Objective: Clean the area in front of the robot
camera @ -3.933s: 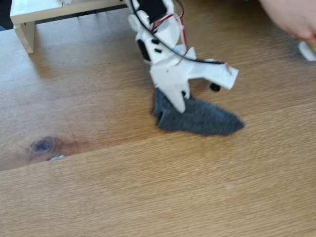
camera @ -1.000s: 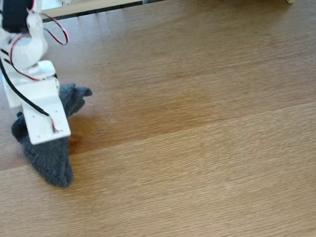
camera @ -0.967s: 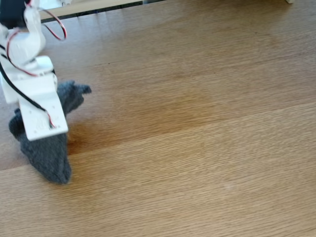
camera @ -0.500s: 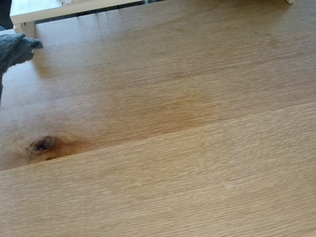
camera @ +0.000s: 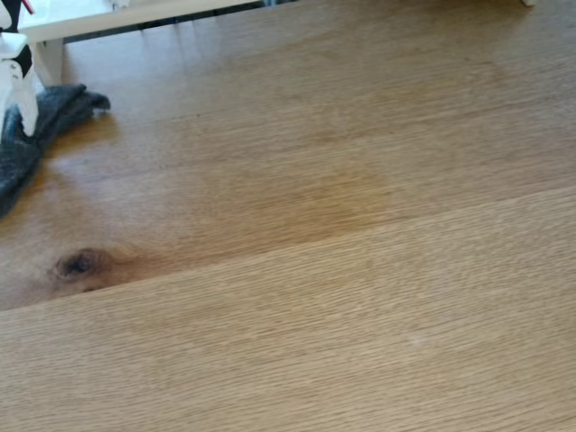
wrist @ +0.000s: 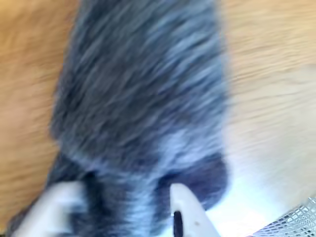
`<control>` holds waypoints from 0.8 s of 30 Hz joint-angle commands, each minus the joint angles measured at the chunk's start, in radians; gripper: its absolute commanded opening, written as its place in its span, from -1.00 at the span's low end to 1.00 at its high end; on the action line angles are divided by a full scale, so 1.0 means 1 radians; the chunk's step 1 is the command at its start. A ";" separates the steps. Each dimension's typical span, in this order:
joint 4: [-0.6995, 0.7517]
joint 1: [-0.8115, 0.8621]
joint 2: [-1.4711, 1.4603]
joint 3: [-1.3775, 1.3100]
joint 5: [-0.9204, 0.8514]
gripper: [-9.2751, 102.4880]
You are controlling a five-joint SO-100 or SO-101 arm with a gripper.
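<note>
The area is a light oak tabletop with a plank seam and a dark knot. A tiny pale speck sits on the near plank. At the far left edge of the fixed view, the robot's white gripper presses down on a dark grey cloth that lies on the wood. In the blurred wrist view the grey cloth stretches ahead over the wood, and the gripper is open around its near end, which is bunched between the two white fingers.
A white shelf frame stands at the back left, its leg right beside the cloth. A white mesh piece shows at the wrist view's bottom right corner.
A second ago the arm and cloth lay over the knot. They swept off to the left edge, and now the cloth sits further back by the shelf leg with a fingertip showing again.
</note>
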 commanded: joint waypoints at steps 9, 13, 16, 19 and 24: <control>0.195 -0.502 0.554 -0.008 0.270 -0.62; 0.236 -0.765 0.632 0.002 0.393 -0.80; 0.245 -0.876 0.678 0.006 0.480 -0.84; 0.298 -0.911 0.706 0.008 0.632 -0.84; 0.442 -0.917 0.733 0.011 0.785 -0.84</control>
